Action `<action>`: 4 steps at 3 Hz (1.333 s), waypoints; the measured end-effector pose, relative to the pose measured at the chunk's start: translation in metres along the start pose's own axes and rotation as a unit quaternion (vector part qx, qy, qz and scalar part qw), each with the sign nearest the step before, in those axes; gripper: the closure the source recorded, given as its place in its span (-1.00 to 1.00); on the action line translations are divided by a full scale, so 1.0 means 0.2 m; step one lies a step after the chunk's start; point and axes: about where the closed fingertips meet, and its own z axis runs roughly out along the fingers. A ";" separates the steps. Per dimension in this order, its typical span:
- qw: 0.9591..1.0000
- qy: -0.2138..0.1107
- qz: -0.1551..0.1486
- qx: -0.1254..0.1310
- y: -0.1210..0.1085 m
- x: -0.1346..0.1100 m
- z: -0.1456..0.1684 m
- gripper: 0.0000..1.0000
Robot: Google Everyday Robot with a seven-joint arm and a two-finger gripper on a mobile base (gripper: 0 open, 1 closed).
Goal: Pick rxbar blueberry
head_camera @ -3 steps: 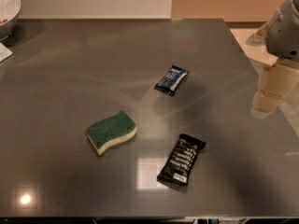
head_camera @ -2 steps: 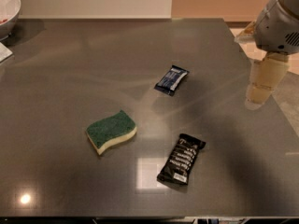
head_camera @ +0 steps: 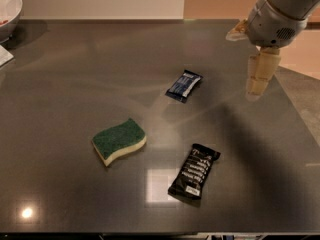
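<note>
The rxbar blueberry [head_camera: 184,85] is a small flat dark-blue wrapped bar with a light label patch. It lies on the dark grey table [head_camera: 75,74] a little right of the middle. My gripper [head_camera: 259,82] hangs above the table's right side, to the right of the bar and apart from it. Its cream-coloured fingers [head_camera: 262,73] point down and hold nothing.
A green and cream sponge [head_camera: 119,141] lies left of the middle. A longer black wrapper with white lettering [head_camera: 194,172] lies near the front edge. A white bowl [head_camera: 7,9] stands at the far left corner. The table's right edge runs just beyond the gripper.
The gripper has moved left and farther over the table, closer to the blue bar. The bar, sponge and black wrapper have not moved.
</note>
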 end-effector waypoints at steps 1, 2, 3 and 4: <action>0.995 -0.035 -0.095 -0.019 -0.21 -0.10 0.19 -1.00; 0.984 -0.053 -0.162 -0.046 -0.34 -0.20 0.37 -1.00; 0.973 -0.051 -0.211 -0.073 -0.43 -0.28 0.56 -1.00; 0.963 -0.036 -0.251 -0.094 -0.47 -0.34 0.69 -1.00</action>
